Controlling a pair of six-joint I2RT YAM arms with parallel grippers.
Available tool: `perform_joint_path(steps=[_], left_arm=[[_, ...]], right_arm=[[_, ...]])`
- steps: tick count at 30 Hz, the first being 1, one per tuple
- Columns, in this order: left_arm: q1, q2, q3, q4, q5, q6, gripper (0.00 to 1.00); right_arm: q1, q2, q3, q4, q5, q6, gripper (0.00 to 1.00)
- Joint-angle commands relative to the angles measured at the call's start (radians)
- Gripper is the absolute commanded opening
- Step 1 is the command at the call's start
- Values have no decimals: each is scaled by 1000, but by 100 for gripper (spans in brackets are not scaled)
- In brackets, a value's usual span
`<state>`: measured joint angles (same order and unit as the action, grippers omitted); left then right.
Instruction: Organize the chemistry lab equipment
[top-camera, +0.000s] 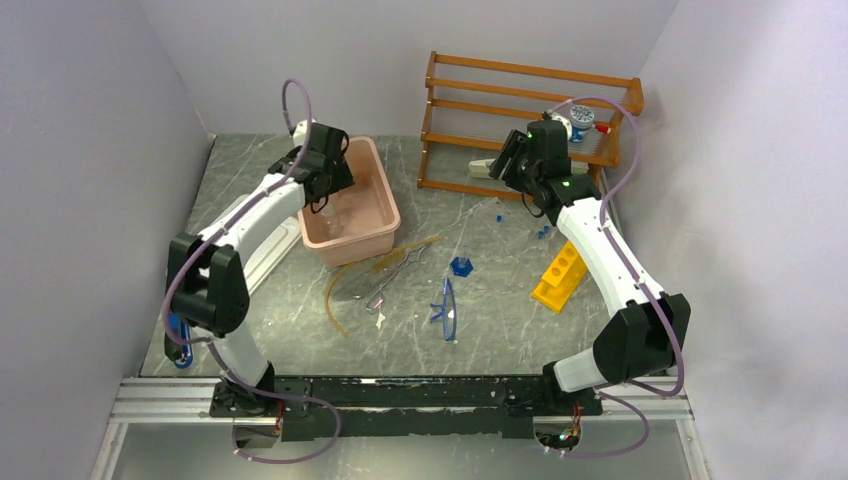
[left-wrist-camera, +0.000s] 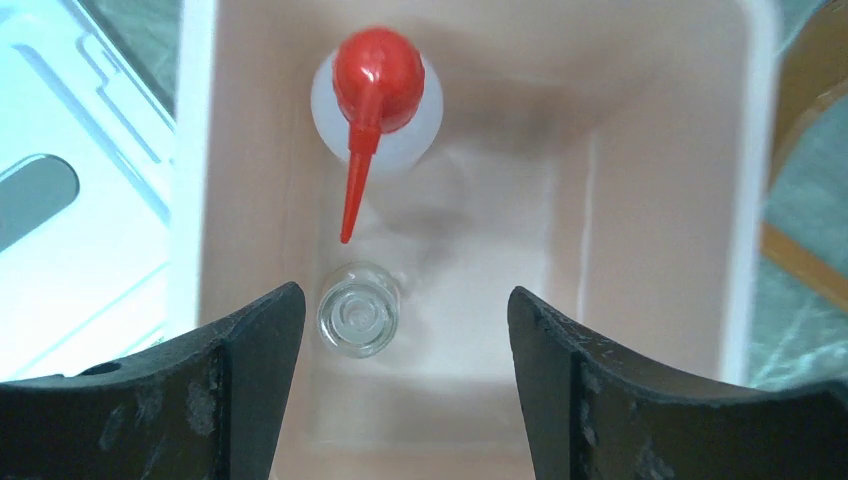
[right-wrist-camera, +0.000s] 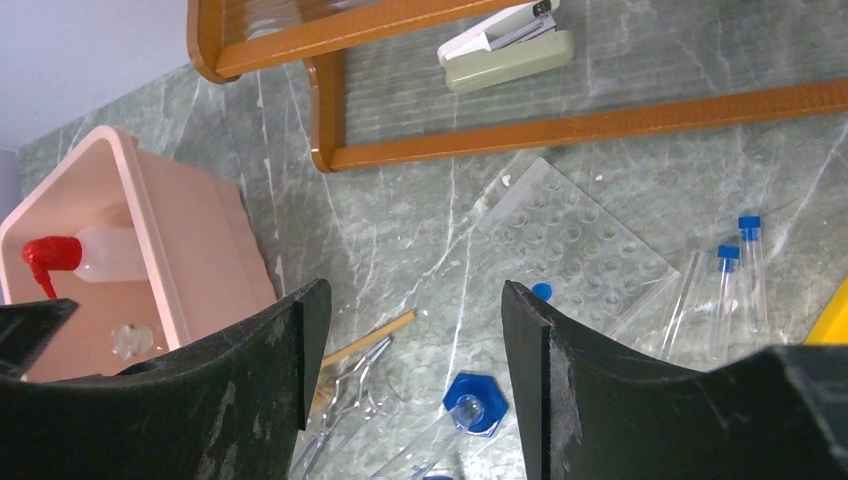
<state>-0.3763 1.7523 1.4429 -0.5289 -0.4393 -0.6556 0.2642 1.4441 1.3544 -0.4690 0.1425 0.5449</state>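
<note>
Setting: robot test cell, staged as chemistry lab bench.
- Enclosure formed by plain pale walls (top-camera: 90, 150) on three sides.
- Marbled grey-green tabletop (top-camera: 480, 330) bounded at near edge by aluminium rail (top-camera: 160, 395); left arm (top-camera: 250, 215) and right arm (top-camera: 600, 250) mounted there.
- Wooden shelf rack (top-camera: 500, 105) set against back wall.
- Lab character given by the following items.
  - Red-capped wash bottle (left-wrist-camera: 375, 100) and small glass (left-wrist-camera: 357, 310) held in pink tub (top-camera: 388, 190).
  - Yellow holed rack (top-camera: 560, 275), blue-capped tubes (right-wrist-camera: 750, 270), clear well plate (right-wrist-camera: 575, 240), goggles (top-camera: 445, 310), tongs (top-camera: 385, 285) and amber tubing (top-camera: 335, 290) scattered on tabletop.
</note>
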Motion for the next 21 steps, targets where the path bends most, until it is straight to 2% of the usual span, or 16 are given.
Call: perform_joint_path(steps=[1,3,6,11,16,19,21], left_arm=[[7,-92,44,-33,-32,5,78],[6,-134,38,12,3,52,78],[4,-202,7,126,159,192,77],[-9,-278,-28,279,498,361,75],[-31,-346,-133,465,888,386,76],[-64,-365,-178,520,964,392,79],[-87,-380,-213,560,974,400,84]], right_arm=[[7,-34,17,7,-8,-26,67],[8,-44,9,12,-20,-48,68],[8,-56,-13,12,-53,-93,69],[18,-77,-71,-1,-159,-154,71],[82,-86,-132,-15,-284,-205,76],[146,-85,-172,-11,-274,-223,81],[184,-77,-190,-13,-211,-213,83]])
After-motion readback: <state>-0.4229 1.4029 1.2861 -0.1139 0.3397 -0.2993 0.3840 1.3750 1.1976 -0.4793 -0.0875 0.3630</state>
